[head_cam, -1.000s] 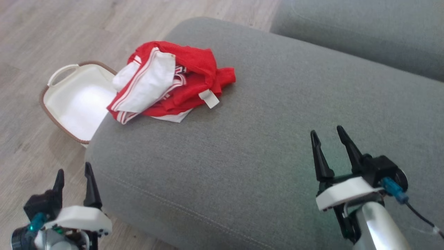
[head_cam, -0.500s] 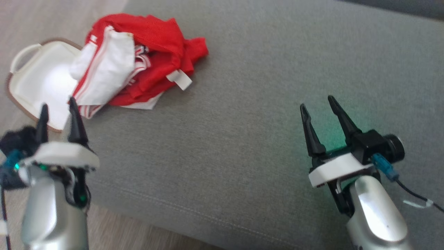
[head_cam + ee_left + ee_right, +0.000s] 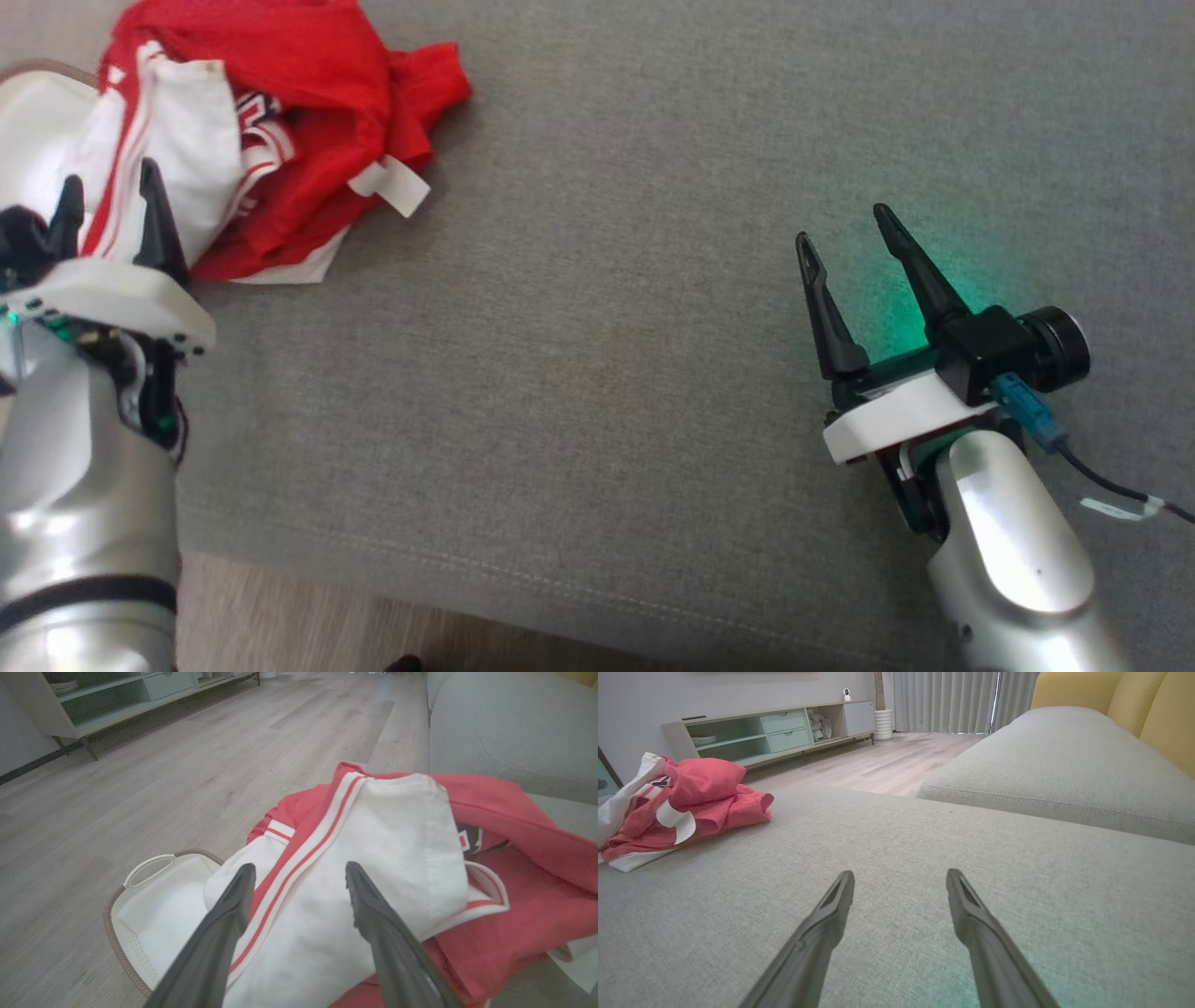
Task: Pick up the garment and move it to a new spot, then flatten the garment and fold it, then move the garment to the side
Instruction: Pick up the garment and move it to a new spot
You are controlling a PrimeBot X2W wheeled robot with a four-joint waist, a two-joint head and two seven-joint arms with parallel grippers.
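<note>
Red and white cloth, the garment (image 3: 280, 112) lies crumpled in a heap at the left corner of a grey sofa cushion (image 3: 597, 373), with a white label (image 3: 397, 187) sticking out on its right side. Its white, red-striped panel reaches the cushion's edge, just beside a white basket (image 3: 154, 919) with a brown rim that stands on the pale wooden floor (image 3: 140, 788). The left claw (image 3: 110, 182) is right at that white panel, its fingers spread wide and holding nothing; whether they touch the cloth I cannot tell. The right claw (image 3: 843, 229) is well apart from the garment, over bare cushion to the right, likewise wide and empty. Beyond lie a second grey cushion (image 3: 1064, 765) and a low sideboard (image 3: 775, 732).
</note>
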